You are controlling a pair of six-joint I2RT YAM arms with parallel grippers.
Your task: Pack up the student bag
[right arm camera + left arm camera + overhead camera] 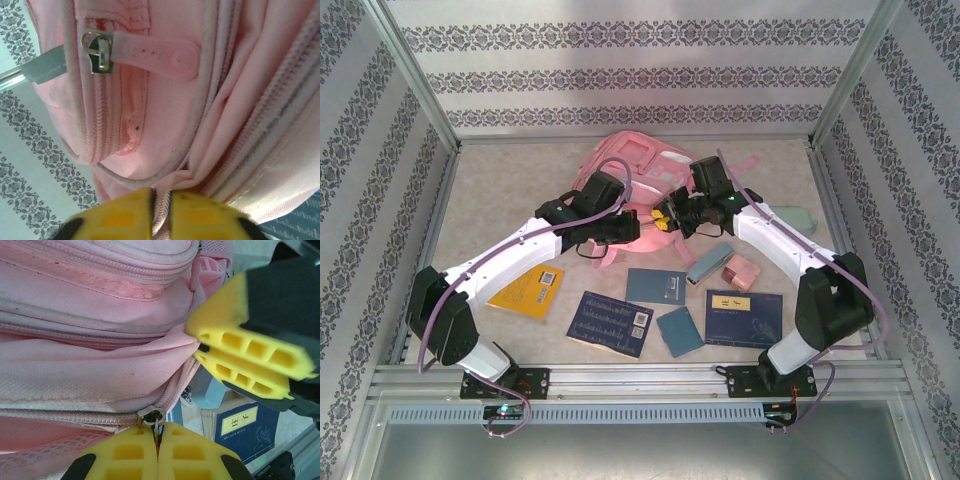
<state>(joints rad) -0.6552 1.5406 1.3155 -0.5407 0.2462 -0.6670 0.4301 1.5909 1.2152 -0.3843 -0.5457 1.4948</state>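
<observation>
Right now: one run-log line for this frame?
left gripper: shut on zip pull | right gripper: closing on student bag fabric | books: on table, outside bag

Books on the table (500,200)
Yellow book (526,288) at eight o'clock, dark blue booklet (611,323) at six, pink box (741,270) by grey case (710,263) at four.
</observation>
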